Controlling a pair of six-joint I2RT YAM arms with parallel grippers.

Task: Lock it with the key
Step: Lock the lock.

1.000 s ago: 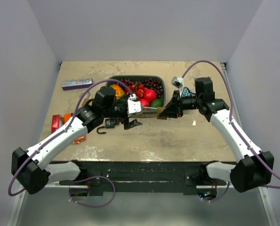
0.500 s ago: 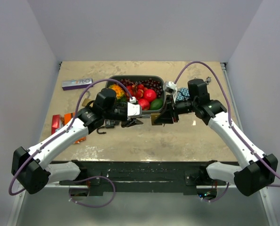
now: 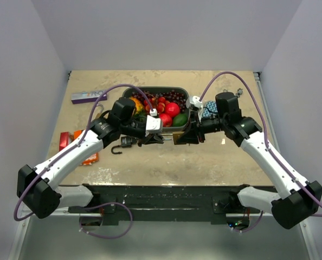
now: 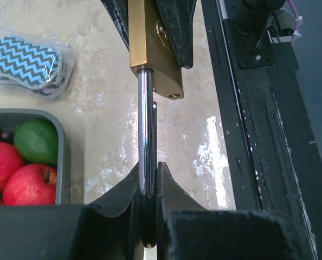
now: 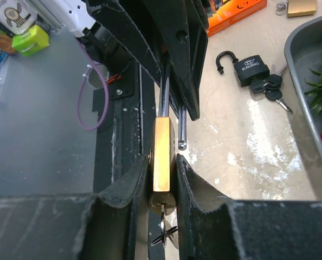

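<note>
Across the beige bench (image 3: 215, 162), with the grey fruit tray (image 3: 158, 88) at the far middle and a blue zigzag packet (image 4: 28, 62) just right of it. In mid-air just near of the tray: gripping the brass padlock (image 5: 162, 146) by its body with the right pincer (image 5: 162, 168), now further left than a second ago. Clamped on the steel shackle (image 4: 145, 119) with the left pincer (image 4: 148, 176), gaping a second ago, now closed. Down on the bench to the left: black padlock (image 5: 251, 69), hasp open, bunch of keys (image 5: 271, 89) touching it.
</note>
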